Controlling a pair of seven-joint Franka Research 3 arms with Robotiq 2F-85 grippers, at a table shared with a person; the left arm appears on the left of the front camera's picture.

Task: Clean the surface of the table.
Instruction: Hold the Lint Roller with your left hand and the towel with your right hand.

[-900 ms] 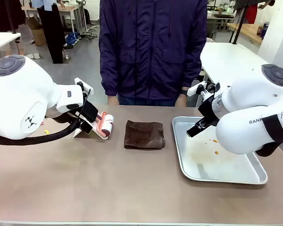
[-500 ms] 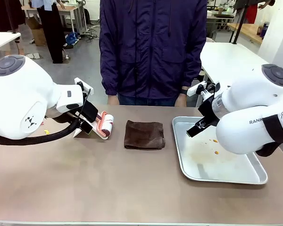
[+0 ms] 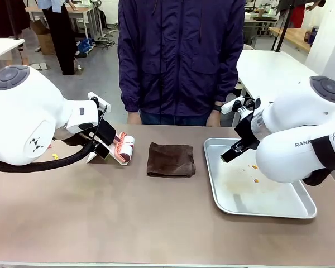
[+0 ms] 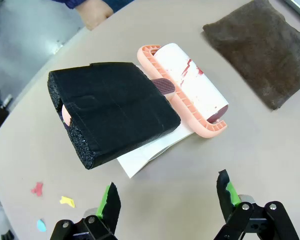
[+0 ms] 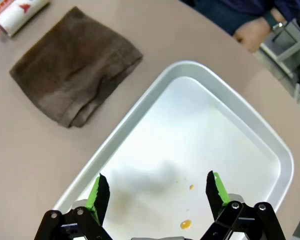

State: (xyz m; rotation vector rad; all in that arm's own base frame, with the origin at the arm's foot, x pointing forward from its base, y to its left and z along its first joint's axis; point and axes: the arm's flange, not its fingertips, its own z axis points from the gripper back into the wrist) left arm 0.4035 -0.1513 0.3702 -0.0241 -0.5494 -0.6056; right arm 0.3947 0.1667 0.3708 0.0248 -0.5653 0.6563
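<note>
Pincer on the left (image 4: pixel 167 189) was spread and empty above a lint roller (image 4: pixel 187 82). The pincer on the right (image 5: pixel 156 182) was likewise spread, above a stained tray (image 5: pixel 190 125). A cloth (image 3: pixel 170 159) lay between roller and tray on the counter (image 3: pixel 128 223), with paper scraps (image 4: pixel 67 201) near the roller.

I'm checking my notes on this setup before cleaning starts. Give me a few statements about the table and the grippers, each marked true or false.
1. The brown cloth lies folded on the table, between the lint roller and the metal tray. True.
2. The left gripper is shut on the lint roller. False: it is open and holds nothing.
3. Small orange specks lie in the metal tray. True.
4. The right gripper holds the brown cloth. False: it is open over the tray, and the cloth lies on the table.
5. Coloured scraps lie on the table near the roller. True.
</note>
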